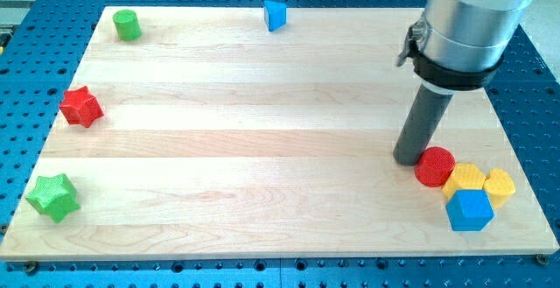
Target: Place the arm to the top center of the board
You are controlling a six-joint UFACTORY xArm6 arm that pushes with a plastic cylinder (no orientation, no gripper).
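My tip (409, 158) rests on the wooden board (262, 130) at the view's right, just left of a red cylinder (435, 166) and touching or nearly touching it. Next to the red cylinder lie a yellow hexagonal block (465, 179), a yellow block (500, 186) and a blue cube (469, 210), clustered at the bottom right. A blue block (275, 15) sits at the board's top center edge. A green cylinder (127, 24) is at the top left.
A red star (80, 106) lies at the left edge and a green star (52, 196) at the bottom left. The arm's silver body (472, 17) hangs over the top right. A blue perforated table (542, 104) surrounds the board.
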